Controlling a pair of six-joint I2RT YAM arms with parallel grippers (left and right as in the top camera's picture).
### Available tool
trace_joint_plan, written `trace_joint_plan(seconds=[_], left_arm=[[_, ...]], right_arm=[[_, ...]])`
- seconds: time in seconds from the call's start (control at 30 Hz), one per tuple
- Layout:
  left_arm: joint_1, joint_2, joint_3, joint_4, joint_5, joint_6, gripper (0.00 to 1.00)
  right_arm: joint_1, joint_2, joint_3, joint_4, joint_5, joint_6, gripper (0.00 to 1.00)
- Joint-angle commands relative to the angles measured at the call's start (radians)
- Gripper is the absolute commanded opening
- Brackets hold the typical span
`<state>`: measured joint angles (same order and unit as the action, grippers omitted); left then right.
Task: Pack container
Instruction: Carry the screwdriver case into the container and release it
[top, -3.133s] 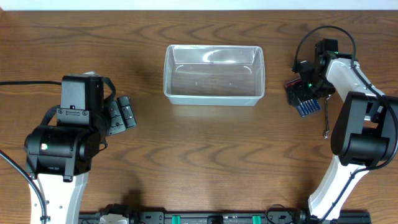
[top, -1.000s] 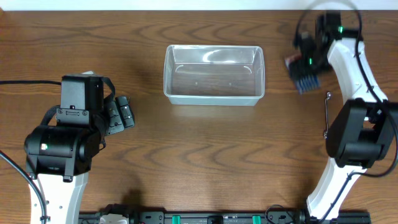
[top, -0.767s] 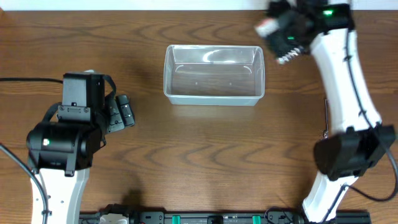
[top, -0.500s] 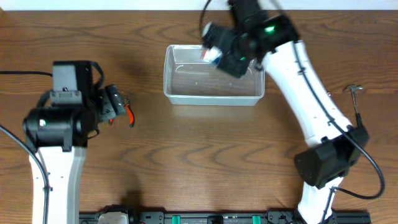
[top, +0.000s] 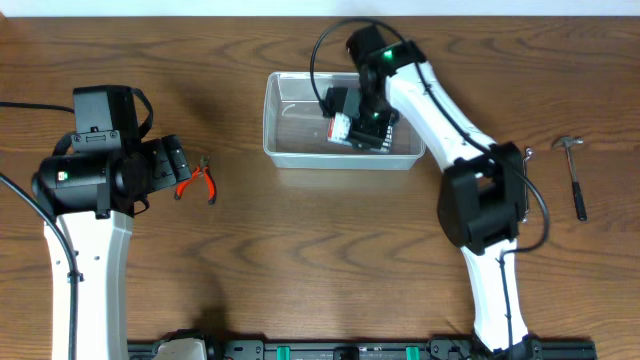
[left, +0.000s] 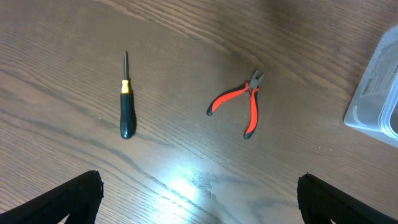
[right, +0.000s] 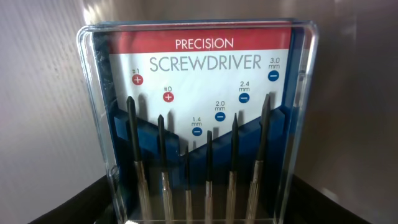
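Note:
The container (top: 292, 128), a clear rectangular tub, stands at the table's back middle. My right gripper (top: 366, 124) reaches over it from the right and is shut on a precision screwdriver set (top: 341, 127) in a clear case with a red and blue card, held within the tub's outline. I cannot tell whether the case touches the tub floor. The right wrist view shows the case (right: 199, 118) upright between my fingers (right: 199, 208). My left gripper (top: 176, 170) is open and empty; its wrist view shows the fingers (left: 199, 199) wide apart above bare wood.
Red-handled pliers (top: 198, 182) lie just right of my left gripper and also show in the left wrist view (left: 239, 107). A black-handled screwdriver (left: 126, 102) lies left of them. A hammer (top: 573, 172) lies at the far right. The tub's corner (left: 378, 93) shows at the right edge.
My right arm swung from the far right to over the tub, carrying the screwdriver set. My left arm drew back to the left, uncovering the pliers. The hammer came into view.

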<state>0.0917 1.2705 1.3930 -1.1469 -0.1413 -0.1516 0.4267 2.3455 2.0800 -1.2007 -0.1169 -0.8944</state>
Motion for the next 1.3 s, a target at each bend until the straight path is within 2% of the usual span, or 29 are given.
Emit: trace_joint_plan(seconds=[0.0,0.13,0.23,0.33,0.4,0.67,0.87,1.0,1.1,1.13,1.2,1.27], left_arm=[[0.006,0.001,0.012,-0.001,0.003,0.020,0.98],[0.006,0.001,0.012,0.000,0.003,0.020,0.98],[0.006,0.001,0.012,0.000,0.003,0.020,0.98],[0.006,0.001,0.012,0.000,0.003,0.020,0.98],[0.006,0.001,0.012,0.000,0.003,0.020,0.98],[0.006,0.001,0.012,0.000,0.003,0.020,0.98],[0.006,0.001,0.012,0.000,0.003,0.021,0.98],[0.006,0.001,0.012,0.000,0.003,0.021,0.98],[0.006,0.001,0.012,0.000,0.003,0.020,0.98],[0.006,0.001,0.012,0.000,0.003,0.021,0.98],[0.006,0.001,0.012,0.000,0.003,0.021,0.98],[0.006,0.001,0.012,0.000,0.003,0.020,0.98]], right_arm=[[0.006,0.037,-0.001,-0.007,-0.031,-0.005,0.04],[0.007,0.054,-0.001,-0.006,-0.050,0.000,0.08],[0.006,0.055,-0.001,-0.008,-0.051,0.000,0.26],[0.006,0.055,-0.001,-0.009,-0.052,0.016,0.65],[0.006,0.055,-0.001,-0.007,-0.052,0.027,0.99],[0.000,0.046,0.018,0.007,-0.037,0.060,0.99],[-0.024,-0.051,0.169,-0.021,0.024,0.165,0.99],[-0.087,-0.182,0.286,-0.030,0.200,0.452,0.99],[-0.195,-0.287,0.324,-0.107,0.403,0.848,0.99],[-0.248,-0.328,0.327,-0.161,0.416,0.983,0.99],[-0.351,-0.384,0.327,-0.254,0.371,1.111,0.99],[-0.449,-0.415,0.327,-0.320,0.332,1.125,0.99]])
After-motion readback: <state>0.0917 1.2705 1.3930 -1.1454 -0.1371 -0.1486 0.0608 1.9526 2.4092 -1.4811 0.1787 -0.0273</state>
